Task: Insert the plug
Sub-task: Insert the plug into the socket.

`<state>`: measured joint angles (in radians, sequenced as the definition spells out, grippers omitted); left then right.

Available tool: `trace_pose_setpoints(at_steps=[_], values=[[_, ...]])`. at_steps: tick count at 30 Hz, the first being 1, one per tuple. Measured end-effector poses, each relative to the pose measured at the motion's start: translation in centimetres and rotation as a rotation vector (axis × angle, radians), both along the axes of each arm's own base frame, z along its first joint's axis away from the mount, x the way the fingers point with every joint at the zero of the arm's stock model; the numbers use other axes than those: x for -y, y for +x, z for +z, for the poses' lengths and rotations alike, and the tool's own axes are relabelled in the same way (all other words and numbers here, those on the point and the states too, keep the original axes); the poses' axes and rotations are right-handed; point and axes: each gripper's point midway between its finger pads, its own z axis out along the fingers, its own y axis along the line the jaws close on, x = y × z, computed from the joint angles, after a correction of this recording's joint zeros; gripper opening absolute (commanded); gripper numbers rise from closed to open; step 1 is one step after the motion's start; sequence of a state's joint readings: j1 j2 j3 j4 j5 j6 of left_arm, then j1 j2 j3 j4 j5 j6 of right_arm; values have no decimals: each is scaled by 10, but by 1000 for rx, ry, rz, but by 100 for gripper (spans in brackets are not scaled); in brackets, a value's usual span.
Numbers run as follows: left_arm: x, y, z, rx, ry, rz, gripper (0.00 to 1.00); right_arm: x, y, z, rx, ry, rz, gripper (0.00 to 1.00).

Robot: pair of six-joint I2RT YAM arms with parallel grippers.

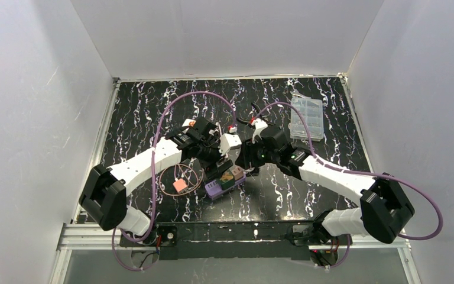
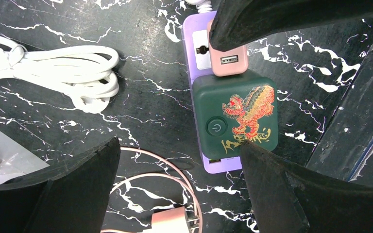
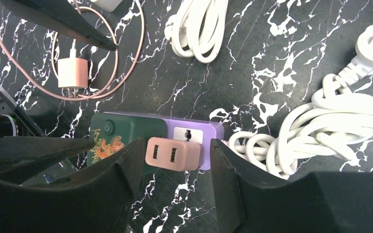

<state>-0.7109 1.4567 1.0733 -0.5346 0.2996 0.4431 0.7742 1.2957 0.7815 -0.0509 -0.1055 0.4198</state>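
A purple power strip (image 3: 209, 136) lies on the black marbled table, with a green dragon-printed block (image 2: 235, 116) covering part of it. The plug (image 3: 172, 154), a pink cube with two USB ports, sits on the strip next to a free white socket (image 3: 188, 134). My right gripper (image 3: 178, 143) straddles the plug; one finger (image 3: 121, 179) is against its side and a narrow gap shows at the other. My left gripper (image 2: 179, 145) hangs wide open over the strip's green end, holding nothing. From above, both grippers (image 1: 213, 157) (image 1: 243, 161) meet over the strip (image 1: 216, 189).
A second pink charger (image 3: 72, 73) with a looped pink cable lies left of the strip. Coiled white cables (image 3: 320, 126) (image 2: 77, 68) lie beside it. A clear plastic box (image 1: 306, 117) stands at the back right, and a small white adapter (image 1: 230, 142) sits between the arms.
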Motion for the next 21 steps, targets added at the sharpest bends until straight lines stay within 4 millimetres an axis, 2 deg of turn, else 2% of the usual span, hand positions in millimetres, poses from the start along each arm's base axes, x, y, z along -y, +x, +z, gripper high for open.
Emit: trace_pose_setpoints(at_steps=[6, 11, 21], values=[[3, 3, 0, -6, -3, 19, 91, 5, -5, -19, -26, -5, -1, 48], [7, 8, 0, -2, -10, 23, 91, 11, -14, -35, -59, -21, 1, 46], [10, 10, 0, 18, -12, -1, 91, 10, -14, -37, -52, -2, 5, 42]])
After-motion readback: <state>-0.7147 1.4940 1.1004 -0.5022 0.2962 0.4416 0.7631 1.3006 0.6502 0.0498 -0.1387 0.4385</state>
